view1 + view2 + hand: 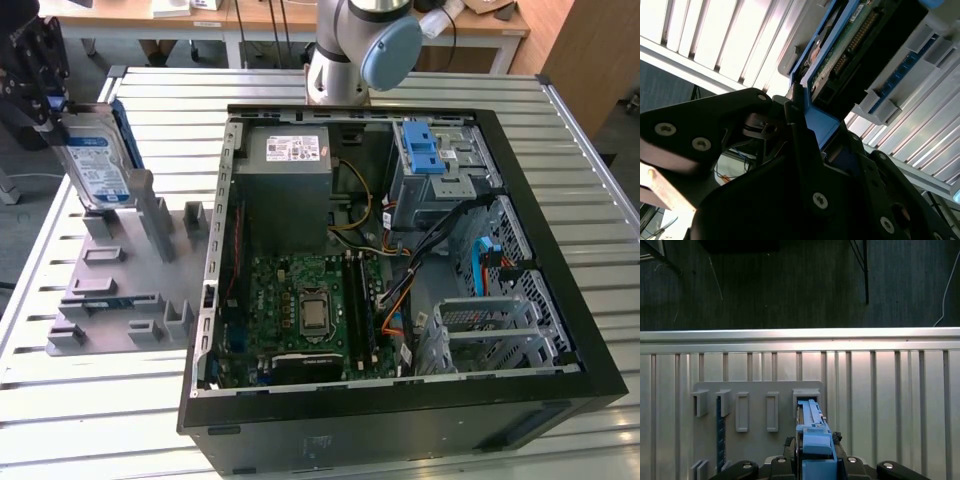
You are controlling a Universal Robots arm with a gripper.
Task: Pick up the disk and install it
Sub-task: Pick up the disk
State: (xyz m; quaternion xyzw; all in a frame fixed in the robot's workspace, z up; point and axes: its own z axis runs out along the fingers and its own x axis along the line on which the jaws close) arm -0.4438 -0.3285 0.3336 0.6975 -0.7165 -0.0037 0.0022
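Gripper (48,100) at the exterior view's far left, raised above the slatted table (100,420), pointing down with a slight tilt. Fingers (801,135) closed on the top end of the disk (98,168), clamping its blue frame from both sides. Disk on edge, near upright, label toward the exterior camera. Lower end at a slot of the grey rack (120,290); impossible to tell whether touching the slot or just clear of it.

In the first wrist view, disk (812,432) edge-on, far end lined up with a slot in the rack (755,410). In the second wrist view, circuit-board side of the disk (850,45) close up beyond the gripper (815,125).

Arm base (350,50) at the back of the table, well apart from the gripper. Open case (400,425) lying flat just beside the rack, on the exterior view's right. Inside the case: power supply (285,190), green board (300,300), light-blue bracket (422,150) on a drive cage, and loose cables across the inside. Other rack posts just beside the disk.
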